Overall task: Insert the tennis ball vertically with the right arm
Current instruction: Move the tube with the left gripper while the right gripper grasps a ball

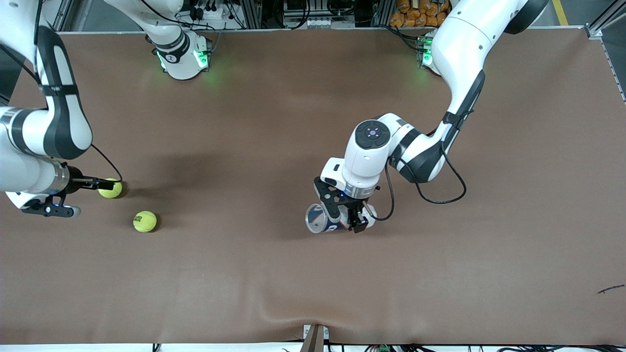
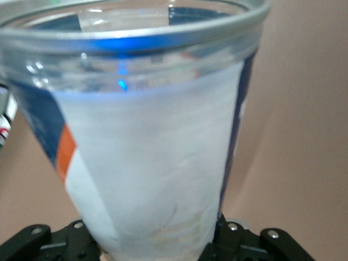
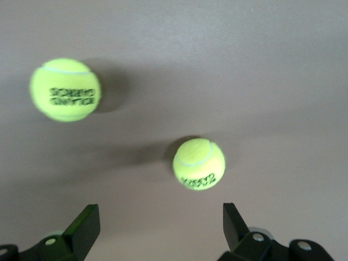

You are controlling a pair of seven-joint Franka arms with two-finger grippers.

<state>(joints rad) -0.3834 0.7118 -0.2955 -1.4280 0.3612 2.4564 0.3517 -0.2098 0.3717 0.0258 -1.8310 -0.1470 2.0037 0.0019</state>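
Two yellow-green tennis balls lie on the brown table toward the right arm's end. One ball (image 1: 110, 188) is farther from the front camera than the other ball (image 1: 145, 221). My right gripper (image 1: 85, 197) hangs open just beside them and holds nothing. In the right wrist view both balls (image 3: 65, 89) (image 3: 198, 163) lie ahead of the open right gripper (image 3: 159, 217). My left gripper (image 1: 353, 220) is shut on a clear ball tube (image 1: 320, 218) with a white, blue and orange label. The tube is tipped on its side, mouth toward the right arm's end. It fills the left wrist view (image 2: 152, 136).
The brown table cover (image 1: 313, 283) has a low ridge near its front edge, above a small bracket (image 1: 315, 337). A thin dark scrap (image 1: 611, 289) lies toward the left arm's end. The two arm bases (image 1: 183, 61) (image 1: 428, 54) stand farthest from the front camera.
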